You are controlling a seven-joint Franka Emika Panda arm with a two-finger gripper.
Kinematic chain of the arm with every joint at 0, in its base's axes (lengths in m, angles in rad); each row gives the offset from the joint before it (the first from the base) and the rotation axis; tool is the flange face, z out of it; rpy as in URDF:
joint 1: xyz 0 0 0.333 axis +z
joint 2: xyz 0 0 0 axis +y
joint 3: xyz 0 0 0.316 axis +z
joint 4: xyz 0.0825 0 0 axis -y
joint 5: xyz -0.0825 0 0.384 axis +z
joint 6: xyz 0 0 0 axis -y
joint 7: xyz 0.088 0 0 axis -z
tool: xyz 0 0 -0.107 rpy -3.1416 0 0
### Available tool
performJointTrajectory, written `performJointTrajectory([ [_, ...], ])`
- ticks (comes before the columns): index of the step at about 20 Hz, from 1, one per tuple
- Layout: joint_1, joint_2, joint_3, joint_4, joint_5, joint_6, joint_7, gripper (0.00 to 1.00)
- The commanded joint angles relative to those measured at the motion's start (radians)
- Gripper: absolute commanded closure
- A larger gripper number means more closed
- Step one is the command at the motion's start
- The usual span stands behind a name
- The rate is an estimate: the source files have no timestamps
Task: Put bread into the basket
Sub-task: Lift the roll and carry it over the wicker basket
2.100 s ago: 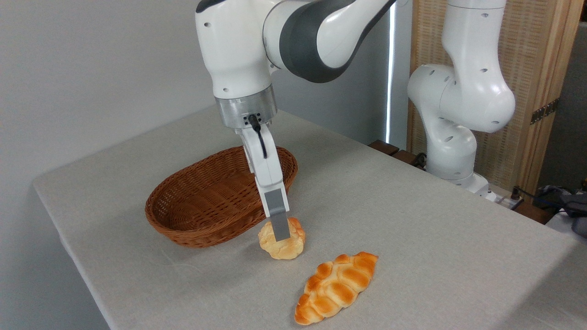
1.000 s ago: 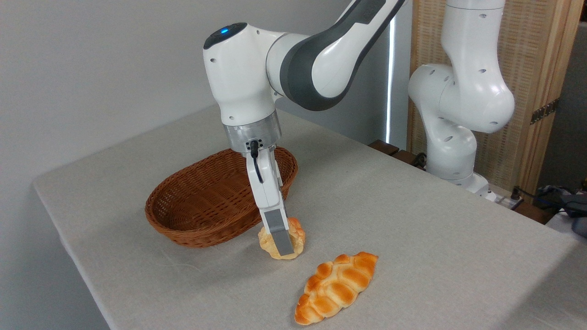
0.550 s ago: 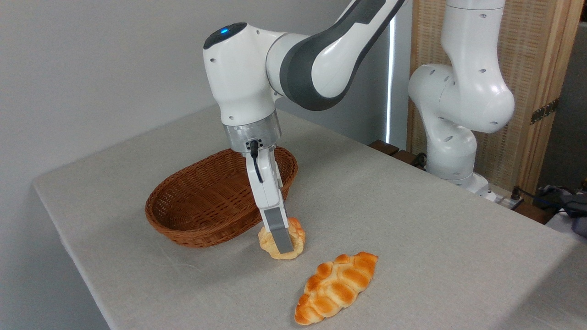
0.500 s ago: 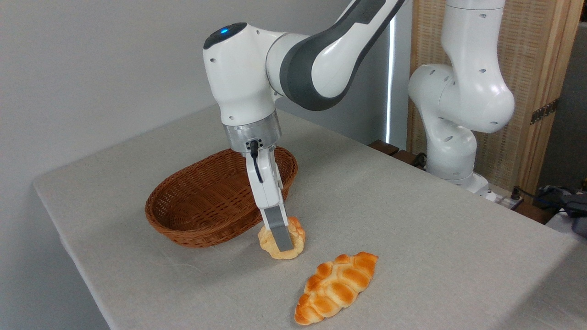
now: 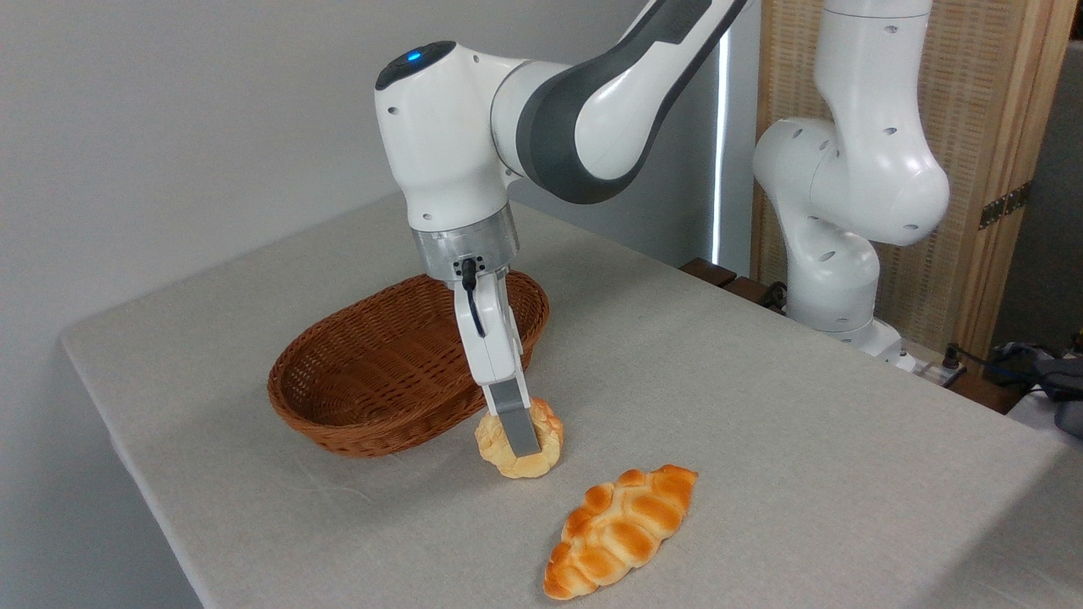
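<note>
the gripper (image 5: 522,441) is reaching down over the bun (image 5: 519,440), its near finger pressing the bun's front so it can be lifted; the far finger is hidden, so a full grip cannot be told. the basket (image 5: 372,372) is waiting just behind the fingers.

Arm dropped from its raised pose 2.1 s ago; the blue light on the wrist housing is now in frame. Gripper (image 5: 523,440) came down around the bun (image 5: 519,440), near finger covering its front. In the last half second the finger looks slightly higher.
</note>
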State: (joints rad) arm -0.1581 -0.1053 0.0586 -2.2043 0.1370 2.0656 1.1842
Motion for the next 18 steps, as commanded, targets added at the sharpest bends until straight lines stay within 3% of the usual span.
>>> performJointTrajectory([
  [1, -0.006, -0.036, 0.030, 0.002, -0.002, 0.008, -0.026, 0.69],
  [4, -0.004, -0.062, 0.033, 0.023, -0.004, -0.019, -0.041, 0.73],
  [8, -0.004, -0.068, 0.050, 0.086, -0.095, -0.102, -0.119, 0.72],
  [13, -0.006, -0.106, 0.052, 0.118, -0.334, -0.151, -0.424, 0.69],
  [18, -0.008, -0.108, 0.052, 0.117, -0.615, -0.139, -0.558, 0.69],
])
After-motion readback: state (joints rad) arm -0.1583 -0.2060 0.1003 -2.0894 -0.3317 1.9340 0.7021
